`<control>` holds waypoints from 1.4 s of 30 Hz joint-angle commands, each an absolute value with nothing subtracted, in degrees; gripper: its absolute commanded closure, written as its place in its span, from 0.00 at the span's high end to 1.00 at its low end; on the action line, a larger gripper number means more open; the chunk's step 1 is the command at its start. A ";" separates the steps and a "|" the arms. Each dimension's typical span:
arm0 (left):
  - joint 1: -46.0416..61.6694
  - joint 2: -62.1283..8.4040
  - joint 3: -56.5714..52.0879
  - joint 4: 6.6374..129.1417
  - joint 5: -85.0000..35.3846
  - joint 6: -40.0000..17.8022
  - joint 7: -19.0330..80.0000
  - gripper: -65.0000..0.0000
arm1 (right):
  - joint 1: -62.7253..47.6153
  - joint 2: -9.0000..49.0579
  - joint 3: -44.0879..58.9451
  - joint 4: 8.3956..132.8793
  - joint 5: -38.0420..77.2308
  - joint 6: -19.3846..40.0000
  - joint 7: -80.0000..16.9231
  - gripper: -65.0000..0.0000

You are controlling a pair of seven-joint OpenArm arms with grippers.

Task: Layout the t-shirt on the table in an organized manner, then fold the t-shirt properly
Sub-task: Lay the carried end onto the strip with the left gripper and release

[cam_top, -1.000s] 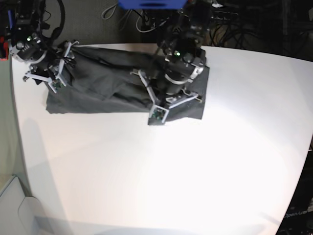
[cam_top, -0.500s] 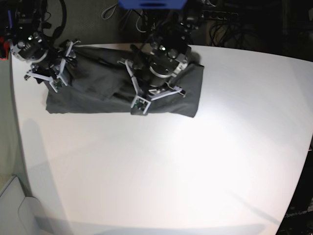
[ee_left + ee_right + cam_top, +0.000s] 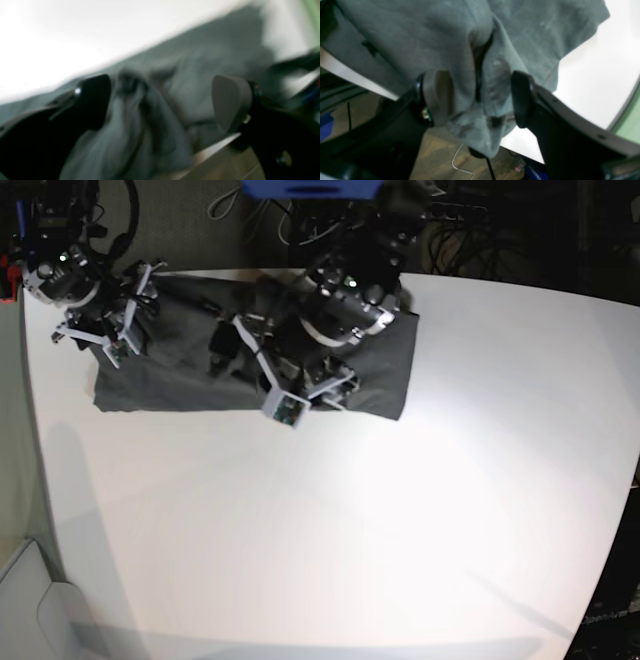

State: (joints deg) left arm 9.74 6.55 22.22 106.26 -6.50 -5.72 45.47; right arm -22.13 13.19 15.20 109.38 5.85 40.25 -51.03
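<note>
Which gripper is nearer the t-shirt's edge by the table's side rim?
Right. The right gripper sits over that end of the t-shirt; the left gripper is over its middle, farther along the table.

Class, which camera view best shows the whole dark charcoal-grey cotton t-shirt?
The base view: the whole dark charcoal-grey cotton t-shirt lies along the far table edge. Right wrist shows sharp nearby folds; left wrist only a blurred bunch.

The base camera looks steeply down from high above the desk (image 3: 330,520), taking in most of it, with both arms at 11 and 12 o'clock. Each wrist camera sits just behind its pincer, very near the shirt (image 3: 402,40), looking along the jaws. All three views share the shirt at the desk's far edge.
</note>
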 commanded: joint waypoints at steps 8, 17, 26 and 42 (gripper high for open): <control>9.63 -2.15 15.08 111.43 -16.57 4.26 47.52 0.76 | -21.85 13.67 15.43 110.29 6.02 40.00 -50.15 0.60; 10.15 -3.91 14.37 109.67 -19.03 16.84 47.96 0.06 | -21.85 12.88 15.43 110.29 6.02 40.00 -50.07 0.60; 2.68 -4.00 31.60 97.36 -19.21 20.09 56.04 0.06 | -21.85 13.05 15.43 110.29 6.02 40.00 -50.15 0.60; 6.81 -10.59 28.18 109.67 -19.03 18.24 44.00 0.06 | -21.76 12.88 15.87 110.64 6.02 40.00 -49.71 0.60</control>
State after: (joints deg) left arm 7.01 -10.24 28.45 108.86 -19.16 17.87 44.88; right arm -21.93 12.32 15.44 109.51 5.82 40.23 -50.96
